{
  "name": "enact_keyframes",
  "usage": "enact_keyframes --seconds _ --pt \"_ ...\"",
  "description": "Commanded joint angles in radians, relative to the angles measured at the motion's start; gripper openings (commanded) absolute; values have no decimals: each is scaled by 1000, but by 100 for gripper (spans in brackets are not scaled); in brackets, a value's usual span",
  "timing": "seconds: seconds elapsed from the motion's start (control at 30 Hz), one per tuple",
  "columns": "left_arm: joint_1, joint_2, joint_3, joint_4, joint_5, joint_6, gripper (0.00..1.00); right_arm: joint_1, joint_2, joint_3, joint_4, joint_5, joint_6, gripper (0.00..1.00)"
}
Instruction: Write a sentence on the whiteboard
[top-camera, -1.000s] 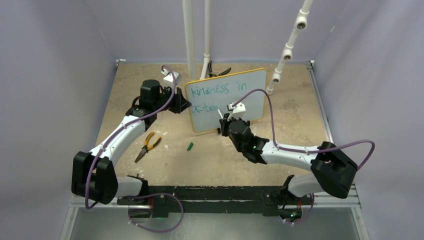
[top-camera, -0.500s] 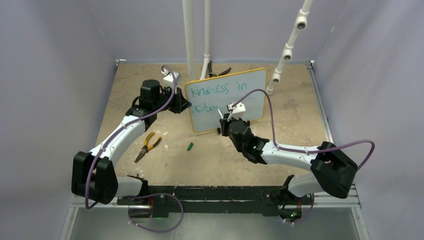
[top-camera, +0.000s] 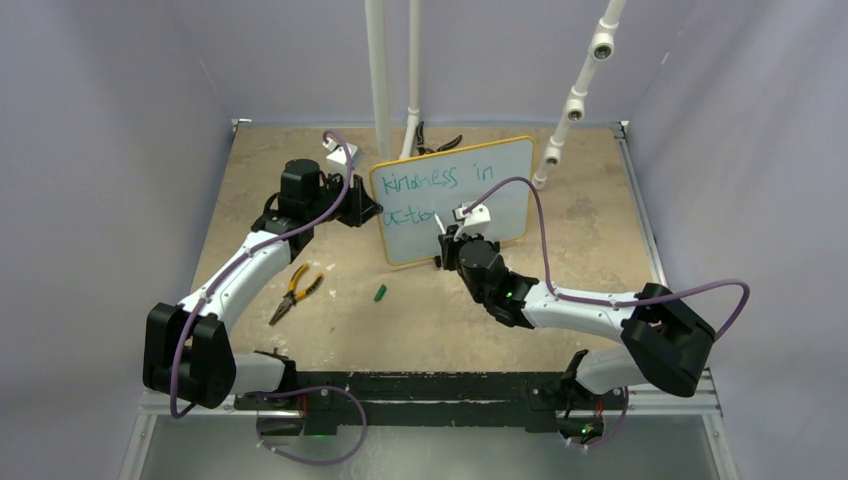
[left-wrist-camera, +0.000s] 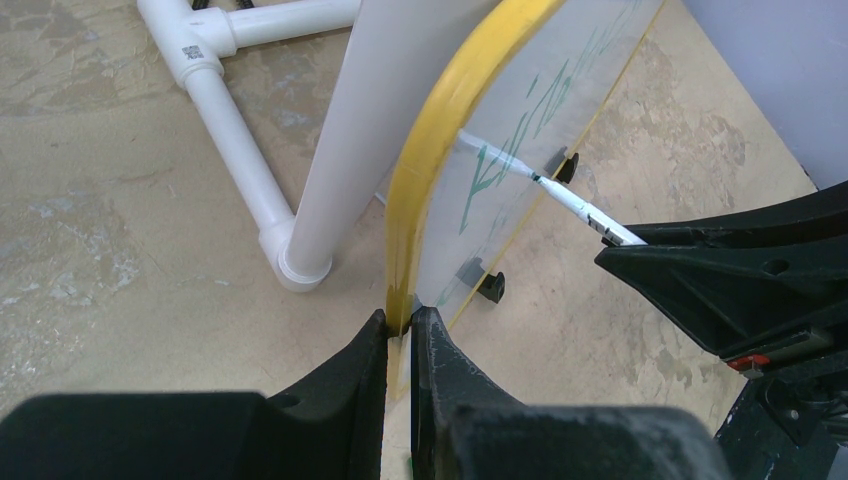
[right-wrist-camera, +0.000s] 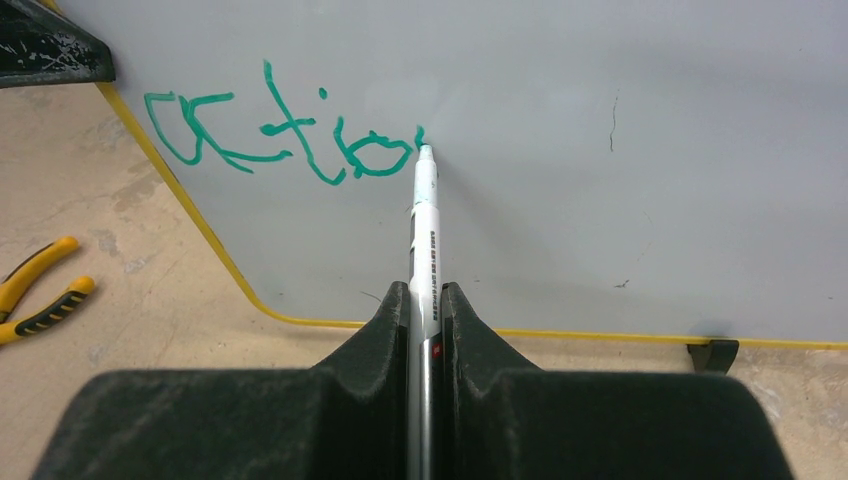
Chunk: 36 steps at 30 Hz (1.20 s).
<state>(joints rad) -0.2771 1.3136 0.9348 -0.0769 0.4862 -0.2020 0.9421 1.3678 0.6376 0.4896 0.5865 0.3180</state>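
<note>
Tan mottled table (top-camera: 420, 320) carries yellow pliers (top-camera: 294, 292) near its left edge. Farther back, the left gripper (left-wrist-camera: 400, 325) pinches the left rim of the whiteboard (top-camera: 505, 205), upright near the back edge's middle and bearing the sentence (top-camera: 425, 183) "kindness in actio". The right gripper (right-wrist-camera: 427, 295) clamps a white marker (right-wrist-camera: 424, 200), its tip touching the board after the last letter.

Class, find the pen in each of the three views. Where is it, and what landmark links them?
Top: pen centre, against the board, lower line.
Left wrist: pen right of centre, slanting off the board.
Right wrist: pen centre, upright, tip on the board.
Shared: the yellow-framed board.
</note>
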Motion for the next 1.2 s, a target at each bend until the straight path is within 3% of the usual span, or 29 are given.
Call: enact_keyframes --seconds 0.0,1.17 --pt "6 1 7 28 -47 -12 0 -6 -12 48 50 53 -25 0" --pt "6 -4 7 26 -44 -13 0 -22 -9 -8 -39 93 92 0"
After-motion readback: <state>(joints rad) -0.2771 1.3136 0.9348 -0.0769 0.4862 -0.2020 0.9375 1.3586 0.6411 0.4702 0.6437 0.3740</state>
